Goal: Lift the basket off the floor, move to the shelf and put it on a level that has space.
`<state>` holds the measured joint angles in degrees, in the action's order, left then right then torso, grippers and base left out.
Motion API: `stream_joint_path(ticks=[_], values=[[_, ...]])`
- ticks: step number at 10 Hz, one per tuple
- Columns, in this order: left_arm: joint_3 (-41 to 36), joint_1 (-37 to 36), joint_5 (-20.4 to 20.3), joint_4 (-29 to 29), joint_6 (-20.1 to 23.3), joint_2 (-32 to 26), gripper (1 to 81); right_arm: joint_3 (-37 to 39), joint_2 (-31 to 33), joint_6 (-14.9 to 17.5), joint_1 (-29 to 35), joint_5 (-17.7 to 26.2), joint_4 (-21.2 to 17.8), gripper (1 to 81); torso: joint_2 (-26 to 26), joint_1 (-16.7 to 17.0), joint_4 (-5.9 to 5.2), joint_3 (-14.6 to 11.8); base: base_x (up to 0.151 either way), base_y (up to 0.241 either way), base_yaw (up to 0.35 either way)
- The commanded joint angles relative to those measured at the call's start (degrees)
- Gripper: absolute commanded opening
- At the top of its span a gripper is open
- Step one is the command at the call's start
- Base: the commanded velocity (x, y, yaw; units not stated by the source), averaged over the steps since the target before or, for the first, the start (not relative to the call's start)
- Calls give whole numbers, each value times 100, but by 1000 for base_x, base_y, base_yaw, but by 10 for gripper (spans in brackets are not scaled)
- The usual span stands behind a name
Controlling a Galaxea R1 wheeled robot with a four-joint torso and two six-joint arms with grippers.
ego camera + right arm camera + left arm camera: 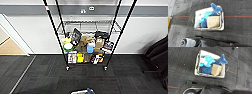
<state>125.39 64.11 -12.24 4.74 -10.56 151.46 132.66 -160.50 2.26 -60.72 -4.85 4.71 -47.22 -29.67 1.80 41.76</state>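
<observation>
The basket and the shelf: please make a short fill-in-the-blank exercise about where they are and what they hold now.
1. The basket stands on the dark grey ____.
2. Beside the blue plush in the basket lies a brown ____.
3. The shelf has posts of ____ colour.
4. The shelf stands in front of a white ____.

Missing words: carpet; box; black; wall
</observation>
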Motion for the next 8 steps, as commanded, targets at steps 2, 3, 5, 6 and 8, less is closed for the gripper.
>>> stream_joint_path(ticks=[2, 3, 5, 6, 8], values=[[495, -201, 275, 115, 10, 210, 811, -303, 279, -15, 240, 274, -66, 811, -752, -483, 0, 0, 0, 0, 0], [408, -201, 275, 158, 1, 201, 811, -277, 270, -23, 257, 274, -75, 811, -956, -610, 0, 0, 0, 0, 0], [258, -201, 275, 229, 10, 193, 811, -268, 253, -138, 292, 274, -75, 811, -1351, -857, 0, 0, 0, 0, 0], [223, -201, 275, 237, 10, 193, 811, -216, 235, -138, 292, 265, -75, 811, -1546, -979, 0, 0, 0, 0, 0], [188, -148, 284, 229, 10, 193, 811, -75, 183, -155, 319, 274, -75, 811, -1906, -1206, 0, 495, 0, 0, 0]])
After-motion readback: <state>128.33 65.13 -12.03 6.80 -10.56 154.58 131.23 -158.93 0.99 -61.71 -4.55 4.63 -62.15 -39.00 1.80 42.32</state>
